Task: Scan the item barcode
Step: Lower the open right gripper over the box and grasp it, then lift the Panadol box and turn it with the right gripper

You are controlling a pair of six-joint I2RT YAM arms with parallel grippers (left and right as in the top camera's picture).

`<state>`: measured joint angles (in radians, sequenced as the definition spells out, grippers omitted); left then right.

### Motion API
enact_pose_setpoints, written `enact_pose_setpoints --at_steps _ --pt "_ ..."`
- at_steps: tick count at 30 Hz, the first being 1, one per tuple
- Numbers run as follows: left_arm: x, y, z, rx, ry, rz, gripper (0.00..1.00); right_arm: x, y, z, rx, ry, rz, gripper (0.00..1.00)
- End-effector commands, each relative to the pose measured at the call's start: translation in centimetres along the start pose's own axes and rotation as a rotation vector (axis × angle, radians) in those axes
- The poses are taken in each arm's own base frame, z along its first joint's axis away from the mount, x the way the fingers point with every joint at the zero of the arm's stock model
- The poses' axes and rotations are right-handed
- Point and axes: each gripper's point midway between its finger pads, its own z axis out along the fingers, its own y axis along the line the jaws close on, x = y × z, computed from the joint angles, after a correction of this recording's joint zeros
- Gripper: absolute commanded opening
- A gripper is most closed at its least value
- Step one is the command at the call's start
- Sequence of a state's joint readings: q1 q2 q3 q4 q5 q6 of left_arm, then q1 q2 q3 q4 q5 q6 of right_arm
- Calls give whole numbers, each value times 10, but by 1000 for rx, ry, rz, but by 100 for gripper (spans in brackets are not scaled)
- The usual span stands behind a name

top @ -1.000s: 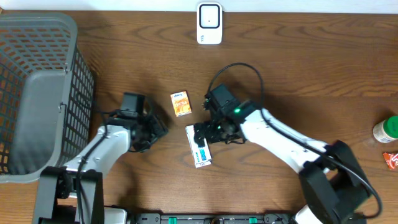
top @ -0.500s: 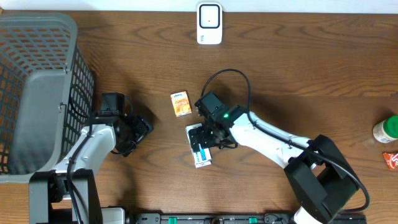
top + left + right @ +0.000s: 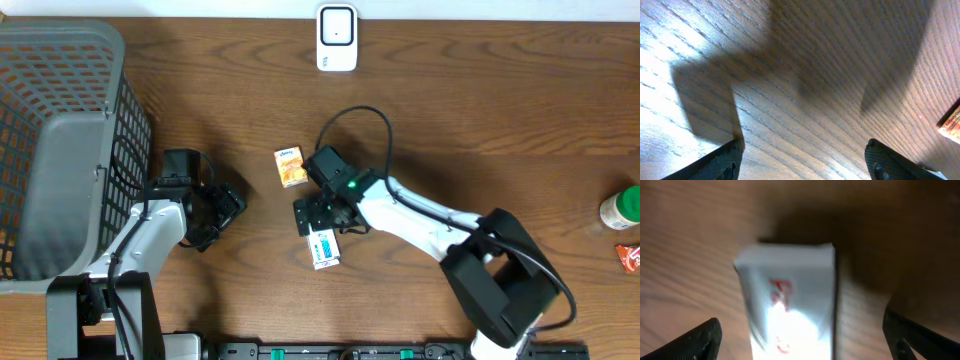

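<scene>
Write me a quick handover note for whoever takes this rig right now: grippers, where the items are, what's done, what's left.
Left gripper: open, empty, over bare table beside the basket.
Right gripper: open, above the white box, one jaw on either side of it, not closed on it.
Orange box lies on the table just beyond; white scanner at the far edge.
Done: nothing gripped or scanned.
Left: close on the white box, lift it, show its barcode to the scanner.

Shop-style lab w/ scanner (image 3: 337,38), basket (image 3: 128,150)
</scene>
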<state>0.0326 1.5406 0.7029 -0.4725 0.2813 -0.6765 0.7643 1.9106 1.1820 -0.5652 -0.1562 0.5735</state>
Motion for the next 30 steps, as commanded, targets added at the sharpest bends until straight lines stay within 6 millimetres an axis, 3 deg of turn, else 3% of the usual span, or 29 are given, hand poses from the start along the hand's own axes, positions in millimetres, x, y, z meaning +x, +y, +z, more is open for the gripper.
enact_pose_setpoints --at_steps 1,6,12,21,24,30 --pt "33 92 30 -331 78 -48 82 20 -2 29 49 91 -1 99" --pt "33 92 30 -331 78 -48 82 41 -23 37 194 159 -22 96" --pt "33 92 30 -331 78 -48 82 60 -54 29 351 227 -25 93" --pt "33 92 30 -331 78 -48 82 58 -47 32 311 224 -47 84" --pt "33 92 30 -331 78 -48 82 57 -34 36 237 232 -78 75" --pt "33 92 30 -331 78 -48 82 57 -33 37 230 233 -78 67"
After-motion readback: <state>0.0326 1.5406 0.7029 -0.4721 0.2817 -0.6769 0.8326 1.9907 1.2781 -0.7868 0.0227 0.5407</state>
